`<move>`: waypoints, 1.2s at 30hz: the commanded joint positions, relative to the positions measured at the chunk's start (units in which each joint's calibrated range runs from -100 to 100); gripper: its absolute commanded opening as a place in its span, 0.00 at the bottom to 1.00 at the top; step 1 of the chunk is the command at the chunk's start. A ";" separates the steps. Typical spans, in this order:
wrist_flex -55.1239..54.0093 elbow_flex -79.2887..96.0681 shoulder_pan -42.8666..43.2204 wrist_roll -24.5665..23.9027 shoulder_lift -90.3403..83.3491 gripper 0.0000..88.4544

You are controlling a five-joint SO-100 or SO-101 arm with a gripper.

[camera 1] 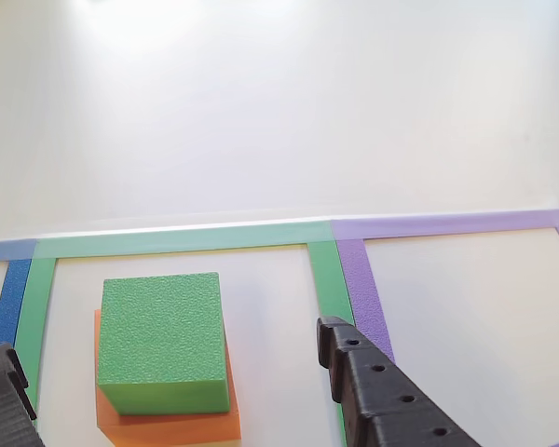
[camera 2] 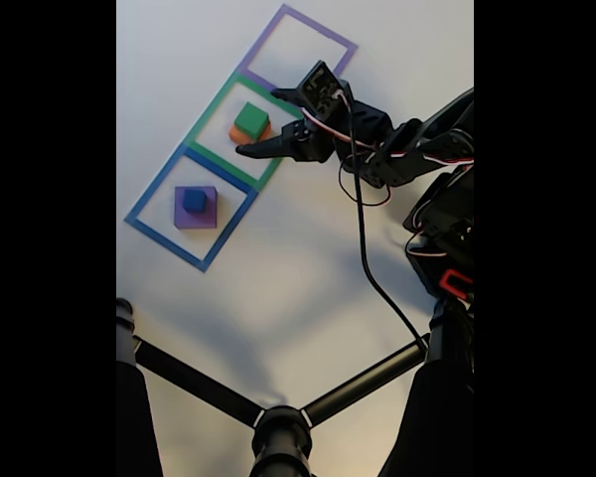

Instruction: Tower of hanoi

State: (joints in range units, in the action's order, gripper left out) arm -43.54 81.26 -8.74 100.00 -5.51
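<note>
On the orange slab (camera 1: pixel 168 424), a grainy green foam cube (camera 1: pixel 161 340).

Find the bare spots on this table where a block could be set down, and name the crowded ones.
Free: inside the purple outline. Crowded: the green outline holds the green block on the orange block; the blue outline holds the blue cube on the purple block.

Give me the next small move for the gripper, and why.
Probably lower and close on the green block. The gripper is open with fingers either side of it in the other view; green sits on the orange block. Blue cube tops purple block, and the purple outline is free.
</note>
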 commanded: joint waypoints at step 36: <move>-2.23 -5.15 4.12 0.00 3.98 0.26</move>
State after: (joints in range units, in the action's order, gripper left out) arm -44.02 77.64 -5.44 100.00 -1.05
